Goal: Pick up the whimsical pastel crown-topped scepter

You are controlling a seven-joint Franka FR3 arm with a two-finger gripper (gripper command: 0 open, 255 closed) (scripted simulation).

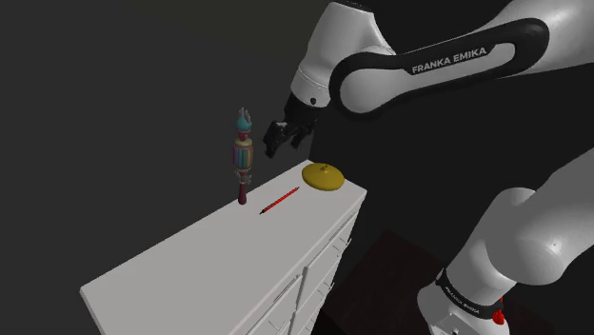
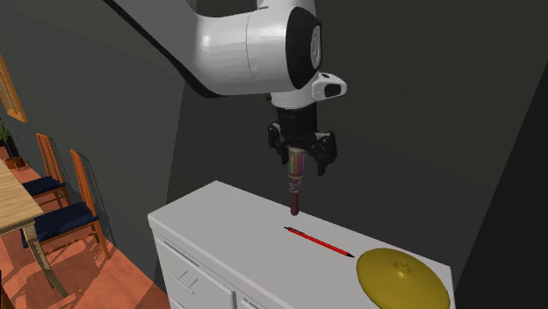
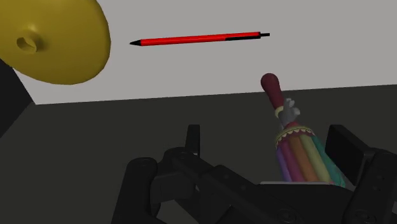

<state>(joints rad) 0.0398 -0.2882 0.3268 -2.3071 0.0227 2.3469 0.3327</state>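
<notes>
At the cabinet's point(image 1: 190, 266) back edge, opposite the drawers, my tool point(image 3: 270, 137) is beside the upright scepter point(image 1: 243, 157), which I have not yet gripped.
My fingers stand apart with the striped shaft outside them, nearer one finger. Moving the fingers around the scepter, closing and lifting are left, I judge. The scepter stands on its dark red handle tip, near the red pen point(image 3: 197, 39); the yellow lid point(image 1: 323, 177) sits at the corner. In the second exterior view my tool hides the crown, and I cannot tell whether the nearer finger touches the shaft.
</notes>
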